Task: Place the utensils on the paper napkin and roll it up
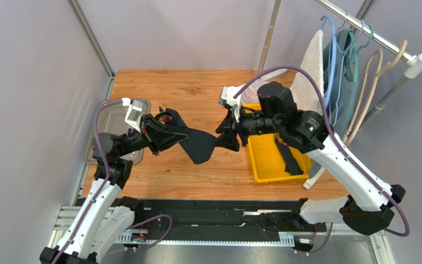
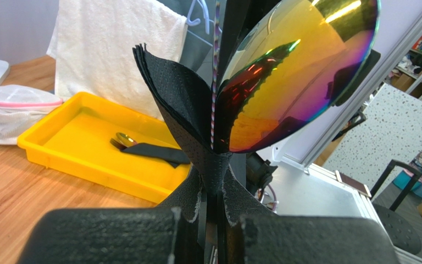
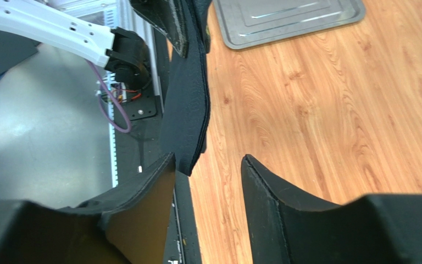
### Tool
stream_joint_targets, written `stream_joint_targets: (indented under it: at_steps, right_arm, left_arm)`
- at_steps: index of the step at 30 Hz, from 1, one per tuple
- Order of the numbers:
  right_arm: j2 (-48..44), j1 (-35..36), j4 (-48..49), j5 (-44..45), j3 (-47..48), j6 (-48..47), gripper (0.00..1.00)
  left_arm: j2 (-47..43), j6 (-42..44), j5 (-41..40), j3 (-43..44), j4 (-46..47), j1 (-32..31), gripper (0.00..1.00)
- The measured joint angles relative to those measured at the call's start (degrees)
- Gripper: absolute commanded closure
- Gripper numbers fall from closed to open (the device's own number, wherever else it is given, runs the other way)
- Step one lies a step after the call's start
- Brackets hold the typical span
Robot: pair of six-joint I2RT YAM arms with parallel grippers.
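The napkin (image 1: 199, 146) is hanging across the middle, barring passage; the yellow tray (image 1: 264, 159) and grey tray (image 1: 117, 118) are crowding the sides.
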Motion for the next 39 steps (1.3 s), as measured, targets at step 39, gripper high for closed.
stream_joint_targets:
  at_steps: [39]
  right_arm:
    - [11.2, 2.3, 15.8, -18.3, -1.9, 10.7, 1.00]
  left_arm:
    - [2.2, -11.3, 2.5, 3.3, 7.4, -2.9, 1.00]
